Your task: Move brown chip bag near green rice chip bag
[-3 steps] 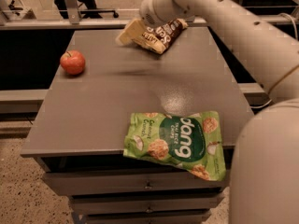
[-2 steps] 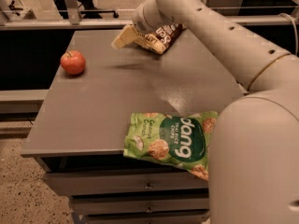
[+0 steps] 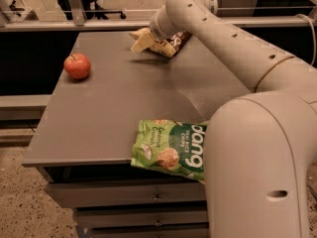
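The brown chip bag (image 3: pixel 161 41), dark brown with cream edges, is at the table's far side, lying on the table. My gripper (image 3: pixel 156 32) is open at its top, just starting to close, the fingers mostly hidden behind the wrist. The green rice chip bag (image 3: pixel 166 148) lies flat at the table's near edge, its right part hidden behind my arm's large link (image 3: pixel 257 157).
A red apple (image 3: pixel 77 66) sits at the left side of the grey table (image 3: pixel 114 108). Drawers (image 3: pixel 148 197) run below the table's front edge. A rail and chair legs stand behind the table.
My arm has swung left, so its large link now covers the right part of the green bag. The brown bag has stayed on the table at the far side, shifting only slightly.
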Controlling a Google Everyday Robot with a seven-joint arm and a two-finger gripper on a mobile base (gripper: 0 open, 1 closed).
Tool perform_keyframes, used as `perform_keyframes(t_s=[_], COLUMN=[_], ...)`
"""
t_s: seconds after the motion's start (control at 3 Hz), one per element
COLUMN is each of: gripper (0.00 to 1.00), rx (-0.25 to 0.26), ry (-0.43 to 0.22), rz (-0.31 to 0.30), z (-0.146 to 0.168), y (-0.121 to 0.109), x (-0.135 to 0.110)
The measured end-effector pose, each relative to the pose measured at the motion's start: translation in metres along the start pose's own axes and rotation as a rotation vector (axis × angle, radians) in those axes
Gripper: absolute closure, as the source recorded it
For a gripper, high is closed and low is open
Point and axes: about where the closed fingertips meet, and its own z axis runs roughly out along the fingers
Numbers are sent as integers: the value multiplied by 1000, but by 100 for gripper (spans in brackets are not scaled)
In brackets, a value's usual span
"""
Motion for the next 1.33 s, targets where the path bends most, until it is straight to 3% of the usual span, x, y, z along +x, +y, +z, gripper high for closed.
perform_keyframes(t_s=[0.33,0.67,1.0,1.33], gripper=[18,49,73,96], rx=[42,69,81,79], ry=[30,53,44,-18], rz=[-3,-7,-20,-47], z=[0,-6,-15,-52], y=[-17,-30,-36,-46], x=[19,39,42,17])
